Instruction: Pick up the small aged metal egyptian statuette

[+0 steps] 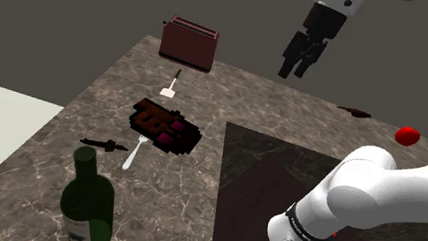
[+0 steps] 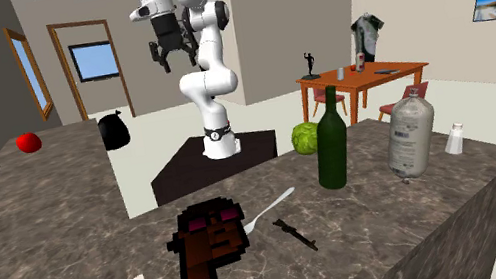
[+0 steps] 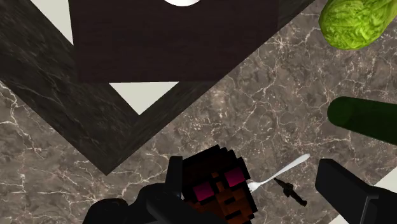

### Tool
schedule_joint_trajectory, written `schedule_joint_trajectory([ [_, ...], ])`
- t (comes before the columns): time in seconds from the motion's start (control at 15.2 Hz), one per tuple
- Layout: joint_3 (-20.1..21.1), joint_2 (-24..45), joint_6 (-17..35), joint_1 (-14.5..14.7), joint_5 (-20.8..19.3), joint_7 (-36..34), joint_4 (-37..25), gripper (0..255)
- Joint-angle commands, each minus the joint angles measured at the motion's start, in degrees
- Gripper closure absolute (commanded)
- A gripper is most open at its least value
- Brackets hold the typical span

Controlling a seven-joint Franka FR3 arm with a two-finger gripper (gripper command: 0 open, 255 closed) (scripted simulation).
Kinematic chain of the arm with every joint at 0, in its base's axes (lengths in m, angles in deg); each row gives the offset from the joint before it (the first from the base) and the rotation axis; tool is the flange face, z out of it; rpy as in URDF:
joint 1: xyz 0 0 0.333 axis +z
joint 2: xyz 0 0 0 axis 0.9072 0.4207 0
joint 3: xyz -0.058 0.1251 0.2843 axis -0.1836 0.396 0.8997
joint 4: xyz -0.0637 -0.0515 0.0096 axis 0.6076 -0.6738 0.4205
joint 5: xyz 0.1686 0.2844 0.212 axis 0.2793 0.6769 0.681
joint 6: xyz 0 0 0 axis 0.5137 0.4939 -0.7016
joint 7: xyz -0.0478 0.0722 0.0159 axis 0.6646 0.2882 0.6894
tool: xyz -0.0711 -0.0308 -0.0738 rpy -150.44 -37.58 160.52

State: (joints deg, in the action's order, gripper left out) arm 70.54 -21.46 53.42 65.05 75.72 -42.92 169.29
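Nearest in the shoulder view, a dark green wine bottle (image 1: pixel 87 206) is seen standing on the marbled tabletop (image 1: pixel 183 213). A pale label is carried low on it, but no writing can be read there. Just beyond the bottle lies what is taken to be the statuette (image 1: pixel 105 144), a small, dark, slender figure laid flat. Its long axis runs roughly across the shoulder view, and one end is just beside a pale fork (image 1: pixel 134 152). Beyond the fork a blocky dark-brown pixel head (image 1: pixel 163 126) with magenta glasses is laid face up. A white spatula (image 1: pixel 170 90) follows, and a dark red toaster (image 1: pixel 189 42) is set at the far edge. The jaws are held apart, clasping nothing, high above the tabletop's far part. From them the statuette lies well below and toward the shoulder view's lower left. In the wrist view it is shown nearer one black finger and askew to the line between the two, so a descent and a turn of the wrist are judged to be needed.
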Motion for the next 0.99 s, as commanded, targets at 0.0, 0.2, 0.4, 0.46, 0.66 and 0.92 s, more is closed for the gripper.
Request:
schedule_joint_trajectory([
  [0.0, 0.0, 0.0, 0.0, 0.0, 0.0, 0.0, 0.0, 0],
  [0.2, 2.4, 2.2, 5.9, 1.1, 1.1, -1.2, 2.8, 0],
  [0.4, 4.8, 5.1, 11.8, 2.2, 2.1, -2.4, 5.0, 0],
  [0.46, 5.6, 6.3, 13.8, 2.6, 2.4, -2.8, 5.5, 0],
  [0.66, 8.0, 10.3, 19.8, 3.7, 3.1, -4.0, 6.8, 0],
  [0.92, 11.2, 16.6, 27.7, 4.8, 3.6, -5.8, 7.2, 0],
])
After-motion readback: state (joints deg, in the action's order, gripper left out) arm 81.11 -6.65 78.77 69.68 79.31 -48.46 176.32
